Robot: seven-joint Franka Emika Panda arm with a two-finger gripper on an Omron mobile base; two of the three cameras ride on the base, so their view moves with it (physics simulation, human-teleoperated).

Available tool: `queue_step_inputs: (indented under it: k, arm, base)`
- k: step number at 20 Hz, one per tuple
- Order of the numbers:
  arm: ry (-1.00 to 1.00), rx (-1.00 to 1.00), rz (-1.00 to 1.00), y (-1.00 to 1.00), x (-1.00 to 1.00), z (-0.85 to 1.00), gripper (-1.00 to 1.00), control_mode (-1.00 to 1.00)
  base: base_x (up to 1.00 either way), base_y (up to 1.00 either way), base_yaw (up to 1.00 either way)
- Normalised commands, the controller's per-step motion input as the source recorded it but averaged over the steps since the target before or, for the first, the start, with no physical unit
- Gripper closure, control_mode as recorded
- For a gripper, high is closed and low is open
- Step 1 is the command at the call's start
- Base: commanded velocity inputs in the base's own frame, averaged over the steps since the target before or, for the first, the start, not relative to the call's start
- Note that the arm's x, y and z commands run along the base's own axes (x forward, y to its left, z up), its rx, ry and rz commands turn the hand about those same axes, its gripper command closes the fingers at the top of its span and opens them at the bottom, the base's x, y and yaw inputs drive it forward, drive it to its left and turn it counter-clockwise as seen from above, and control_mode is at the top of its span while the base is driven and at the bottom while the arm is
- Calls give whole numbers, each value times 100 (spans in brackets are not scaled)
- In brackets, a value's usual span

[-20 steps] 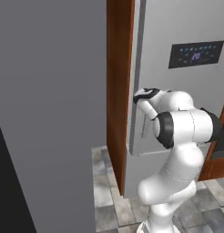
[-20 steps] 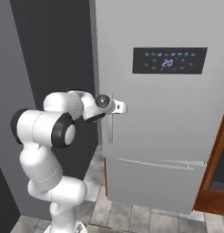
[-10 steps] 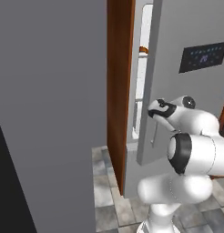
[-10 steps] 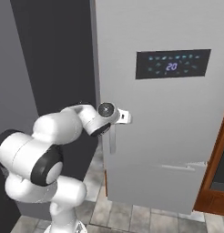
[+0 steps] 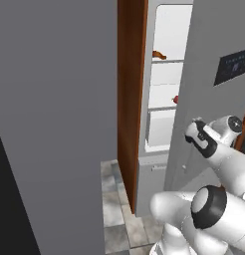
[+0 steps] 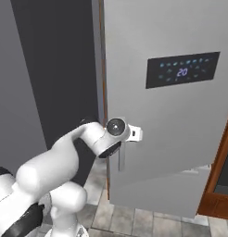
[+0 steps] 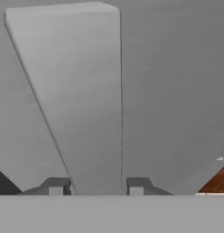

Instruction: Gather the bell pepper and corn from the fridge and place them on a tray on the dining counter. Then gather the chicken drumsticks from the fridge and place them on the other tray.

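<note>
The hand (image 7: 98,185) is clamped around the fridge (image 6: 180,120) door handle (image 7: 82,100), one finger on either side of the pale bar. The door stands partly open. Through the gap, on the white shelves, an orange-brown chicken drumstick (image 5: 159,54) lies high up, and a sliver of red bell pepper (image 5: 176,99) shows lower, mostly hidden by the door's edge.

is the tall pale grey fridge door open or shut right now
Partly open: the tall pale grey fridge door is swung out, showing white shelves inside.
</note>
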Motion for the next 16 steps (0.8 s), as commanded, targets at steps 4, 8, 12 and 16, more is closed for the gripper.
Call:
queue_step_inputs:
  k: [4, 8, 12, 16]
  arm:
    - [4, 0, 0, -58, -100, -13, 100, -100]
    - [4, 0, 0, -59, -100, -13, 100, -100]
    - [3, 0, 0, -57, -99, -13, 100, -100]
    - [1, 0, 0, -55, -92, -12, 100, -100]
  base:
    - [0, 0, 0]
    - [0, 0, 0]
    - [0, 0, 0]
    - [0, 0, 0]
